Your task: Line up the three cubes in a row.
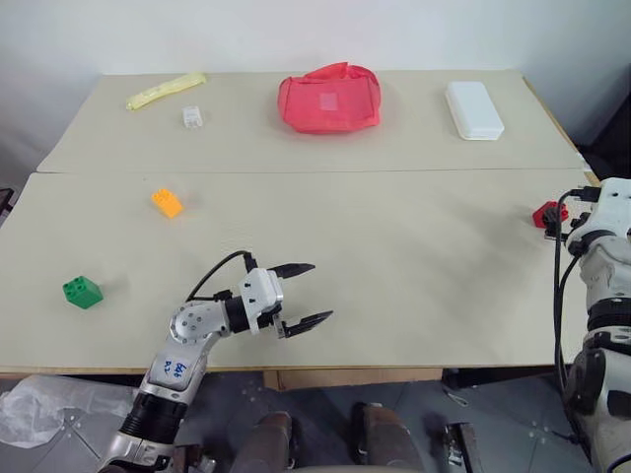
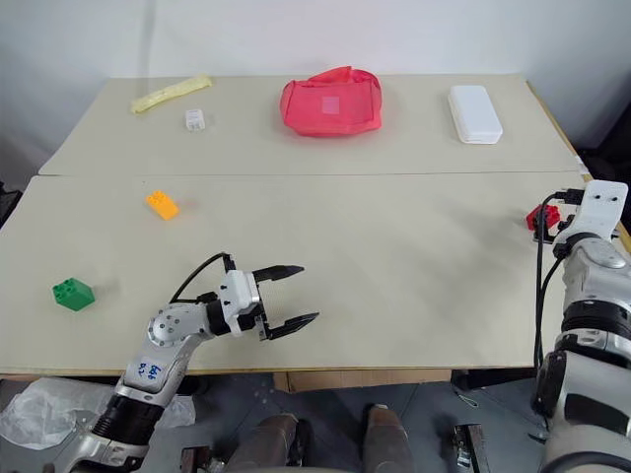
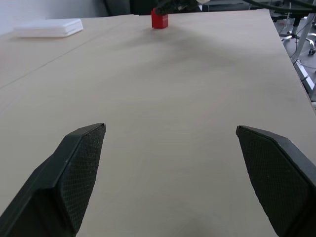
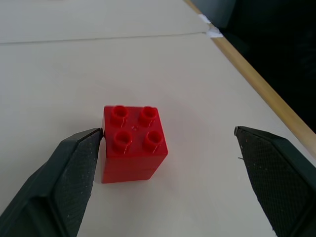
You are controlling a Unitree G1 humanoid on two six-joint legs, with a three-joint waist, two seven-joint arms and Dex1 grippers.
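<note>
Left hand [image 1: 301, 294]: black fingers spread wide, nothing between them, hovering level over the near middle of the table [image 1: 394, 256], pointing toward the right side.

Right hand [image 4: 163, 163]: fingers spread wide, at the far right edge of the table. In the right wrist view one finger [image 4: 74, 168] stands just beside the red cube, close to its side, the other finger well apart from it; the cube is not pinched.

Red cube [image 4: 132, 143]: four studs on top, upright on the table near its right edge, partly hidden behind the right arm in the head views.

Orange cube [image 1: 167, 202]: on the left part of the table, beyond the green one, lying at a slant to the table edge.

Green cube [image 1: 82, 291]: near the left front corner, well apart from the other two. The three cubes form no row.

Far side of the table, left to right: yellow strip-like item [image 1: 165, 91], small white block [image 1: 192, 117], large red bag [image 1: 329, 98], white rectangular box [image 1: 473, 109].
</note>
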